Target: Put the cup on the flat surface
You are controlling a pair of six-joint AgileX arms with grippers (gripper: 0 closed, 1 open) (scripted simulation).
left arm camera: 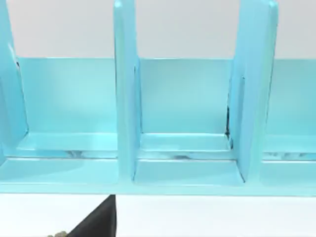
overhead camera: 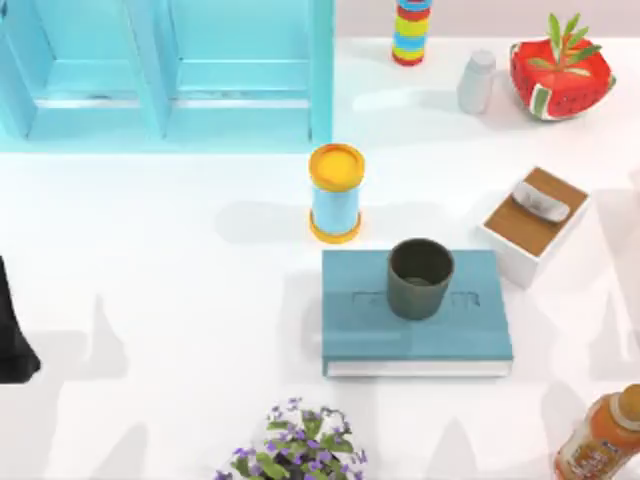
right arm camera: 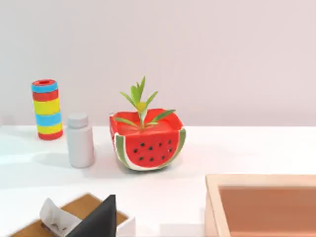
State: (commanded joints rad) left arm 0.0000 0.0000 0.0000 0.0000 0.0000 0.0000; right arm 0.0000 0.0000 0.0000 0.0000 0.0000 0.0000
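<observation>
While the cup (overhead camera: 420, 278) stands upright on the teal book (overhead camera: 415, 330), toward that book's back edge, the surface (overhead camera: 160, 300) around it holds other things. Just behind the book's back-left corner stands a yellow-lidded canister (overhead camera: 336, 193). Left arm (overhead camera: 12, 330) sits at the surface's left edge; neither claw's state can be told.

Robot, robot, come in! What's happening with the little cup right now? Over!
Left arm parked at table's left edge. Cup upright on the teal book, not yet on the tabletop. Yellow-lidded canister stands just behind the book.
</observation>
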